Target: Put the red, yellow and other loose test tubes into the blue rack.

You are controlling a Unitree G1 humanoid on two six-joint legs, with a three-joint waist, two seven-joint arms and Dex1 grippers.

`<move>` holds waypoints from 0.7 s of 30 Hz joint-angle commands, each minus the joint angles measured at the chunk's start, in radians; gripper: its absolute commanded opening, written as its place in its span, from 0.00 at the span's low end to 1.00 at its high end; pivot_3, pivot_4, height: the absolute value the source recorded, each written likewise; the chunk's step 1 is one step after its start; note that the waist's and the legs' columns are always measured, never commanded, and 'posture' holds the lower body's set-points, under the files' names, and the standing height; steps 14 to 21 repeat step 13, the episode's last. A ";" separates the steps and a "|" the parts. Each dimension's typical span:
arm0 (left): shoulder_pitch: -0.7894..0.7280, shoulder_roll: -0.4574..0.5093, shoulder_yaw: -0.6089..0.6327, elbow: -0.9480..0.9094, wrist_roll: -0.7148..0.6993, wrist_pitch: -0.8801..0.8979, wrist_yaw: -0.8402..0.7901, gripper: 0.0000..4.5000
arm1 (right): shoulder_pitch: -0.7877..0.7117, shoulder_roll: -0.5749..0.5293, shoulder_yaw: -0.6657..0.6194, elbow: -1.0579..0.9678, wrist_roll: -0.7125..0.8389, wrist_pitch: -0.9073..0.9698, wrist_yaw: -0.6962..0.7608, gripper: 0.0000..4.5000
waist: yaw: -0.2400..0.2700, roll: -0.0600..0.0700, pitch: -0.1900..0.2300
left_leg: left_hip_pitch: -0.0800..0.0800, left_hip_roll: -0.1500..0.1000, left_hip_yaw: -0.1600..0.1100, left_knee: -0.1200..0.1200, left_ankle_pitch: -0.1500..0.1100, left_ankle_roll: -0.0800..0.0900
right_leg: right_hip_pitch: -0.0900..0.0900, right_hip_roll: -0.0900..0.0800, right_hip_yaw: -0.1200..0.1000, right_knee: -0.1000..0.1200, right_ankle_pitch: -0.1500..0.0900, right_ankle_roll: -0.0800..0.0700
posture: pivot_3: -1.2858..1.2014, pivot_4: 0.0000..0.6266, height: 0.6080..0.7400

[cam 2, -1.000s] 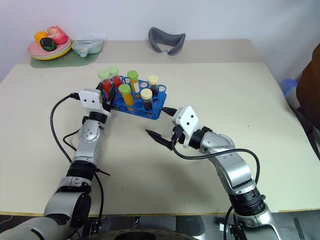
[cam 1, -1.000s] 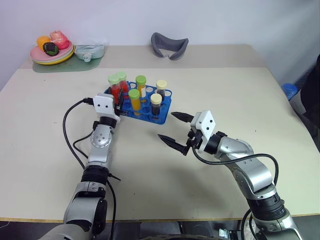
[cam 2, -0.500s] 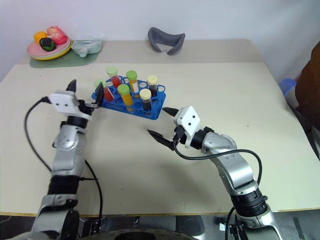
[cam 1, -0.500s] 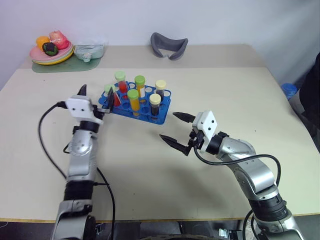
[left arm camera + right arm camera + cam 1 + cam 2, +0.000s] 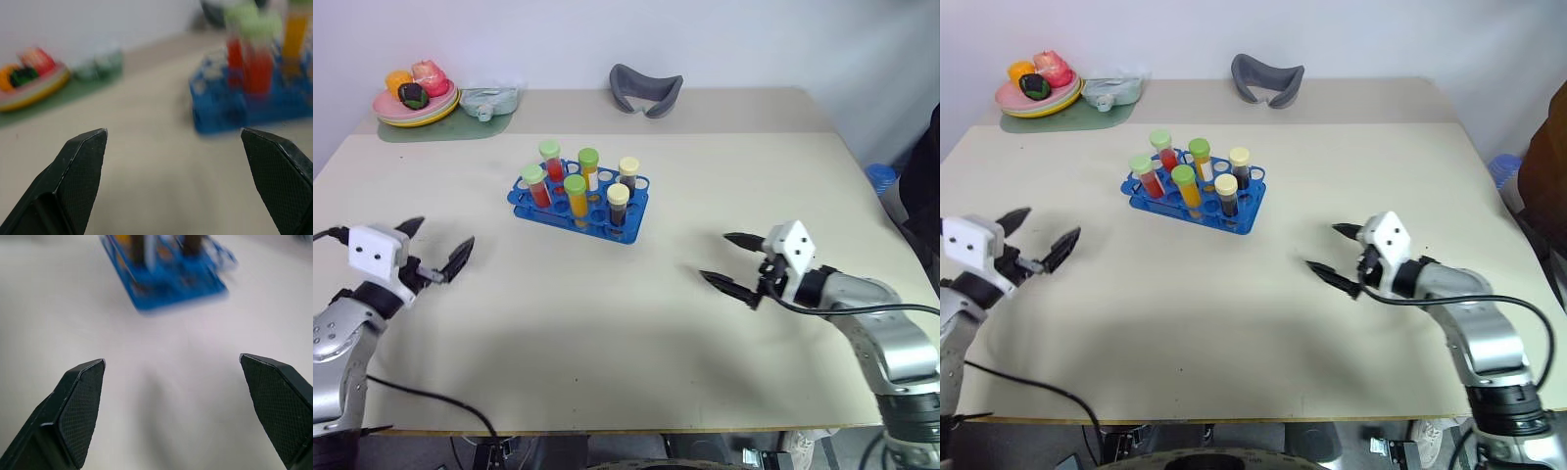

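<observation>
Standing upright in blue rack (image 5: 578,208): tubes (image 5: 576,194) | left gripper (image 5: 433,260), right gripper (image 5: 729,261) fingers spread, empty, flanking rack, well apart | right slightly nearer

Blue rack (image 5: 576,204) mid-table; six capped test tubes (image 5: 576,195) upright in holes: red, orange-yellow, dark brown.

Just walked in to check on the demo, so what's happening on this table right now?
Nothing is being handled. The blue rack stands mid-table with six capped test tubes upright in it, and no loose tubes lie on the table. The left gripper and right gripper are both open and empty, out to either side of the rack. A plate of toy food and a grey curved object sit at the far edge.
</observation>
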 commanded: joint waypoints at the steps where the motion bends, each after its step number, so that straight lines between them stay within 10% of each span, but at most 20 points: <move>1: 0.032 0.038 0.053 -0.001 0.004 -0.009 -0.066 0.99 | 0.023 -0.034 -0.080 0.011 0.013 -0.028 0.018 1.00 | -0.001 0.000 0.000 | 0.000 0.000 0.000 0.000 0.000 0.000 | 0.000 0.000 0.000 0.000 0.000 0.000 | 0.52 0.24 1.00; 21: 0.033 -0.028 0.063 -0.052 0.010 0.000 -0.043 0.99 | 0.042 -0.024 -0.096 -0.015 0.003 -0.019 -0.028 1.00 | -0.001 0.000 0.000 | 0.000 0.000 0.000 0.000 0.000 0.000 | 0.000 0.000 0.000 0.000 0.000 0.000 | 0.52 0.24 1.00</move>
